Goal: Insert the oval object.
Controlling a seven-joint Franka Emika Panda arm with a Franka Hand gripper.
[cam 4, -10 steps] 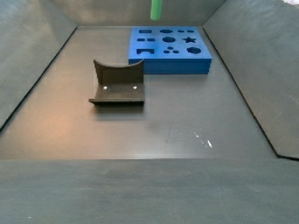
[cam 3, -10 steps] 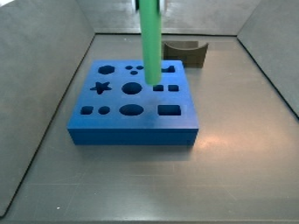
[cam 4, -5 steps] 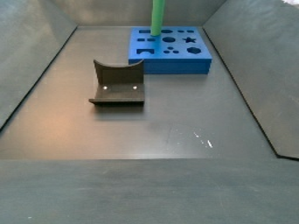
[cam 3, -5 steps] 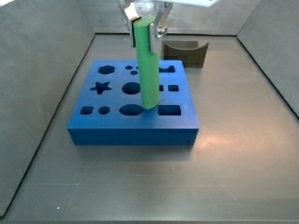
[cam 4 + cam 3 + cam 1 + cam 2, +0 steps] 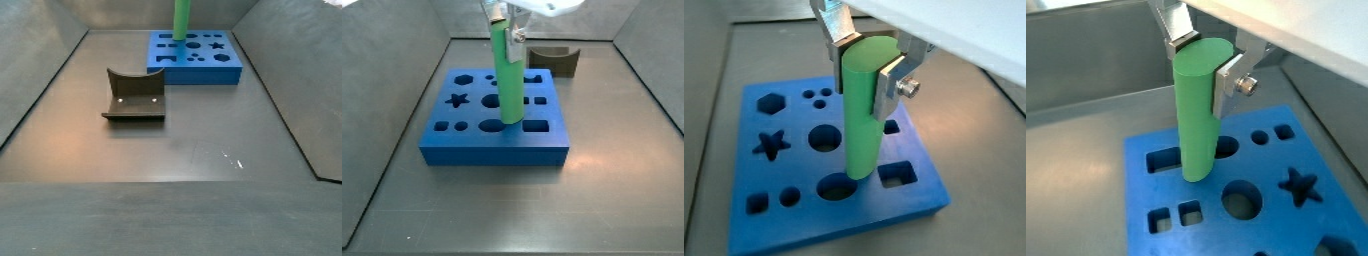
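My gripper (image 5: pixel 508 22) is shut on the top of the oval object (image 5: pixel 508 75), a long bright green peg that hangs upright. The gripper is above the blue block (image 5: pixel 493 152), which has several shaped holes. The peg's lower end is at the oval hole (image 5: pixel 834 187) in the block's front row; I cannot tell whether it has gone in. Both wrist views show the silver fingers (image 5: pixel 894 80) (image 5: pixel 1229 75) clamping the peg (image 5: pixel 865 120) (image 5: pixel 1196 110) over the block (image 5: pixel 804 218) (image 5: pixel 1269 165). In a side view the peg (image 5: pixel 182 18) stands over the block (image 5: pixel 214 72), with the gripper out of frame.
A dark grey curved piece (image 5: pixel 556 60) (image 5: pixel 134 95) stands on the floor beside the block. Grey metal walls (image 5: pixel 396 110) enclose the floor on the sides and at the back.
The gripper has come down with the green peg. The peg's lower end has moved from above the block's middle down to the oval hole in the front row.
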